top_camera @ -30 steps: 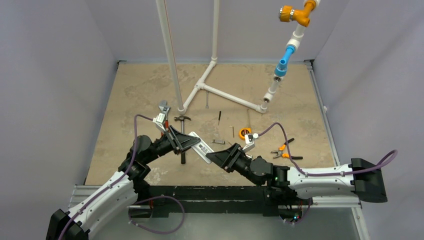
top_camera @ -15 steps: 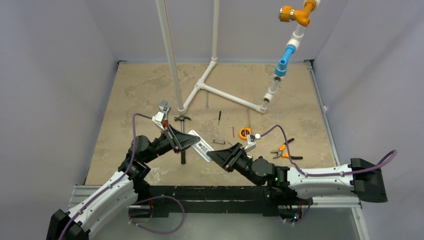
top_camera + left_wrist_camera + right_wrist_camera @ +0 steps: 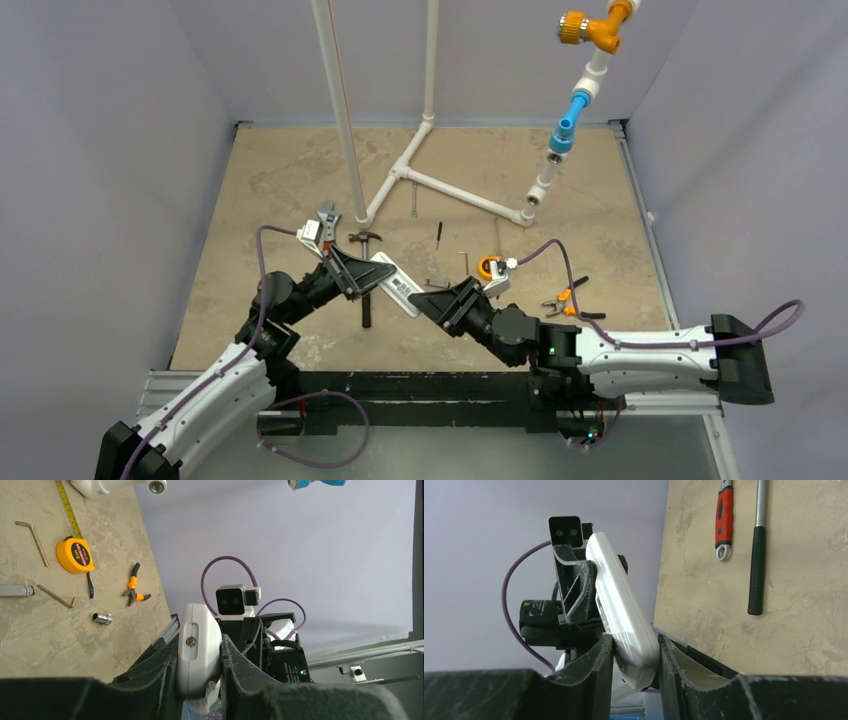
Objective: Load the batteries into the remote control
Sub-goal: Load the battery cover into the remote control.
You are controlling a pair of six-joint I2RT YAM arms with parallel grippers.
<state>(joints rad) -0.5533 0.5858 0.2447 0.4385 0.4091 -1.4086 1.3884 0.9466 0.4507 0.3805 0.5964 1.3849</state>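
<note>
Closing in, my right pincer [image 3: 634, 645] now clamps one end of the slim white plastic remote control [image 3: 395, 283]; my left pincer [image 3: 199, 647] grips the other, steadying it mid-frame above the surface [image 3: 280, 200] for loading.

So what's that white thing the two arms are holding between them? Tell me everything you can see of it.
It is a slim white plastic remote control, rounded at its edges and ends, with dark markings on the face seen from above. One end wall has a slot holding a small round metal part. It runs diagonally between the arms, apparently held clear of the tan table. The left arm's jaws clamp one end and the right arm's jaws pinch the other. Nothing else touches it.
</note>
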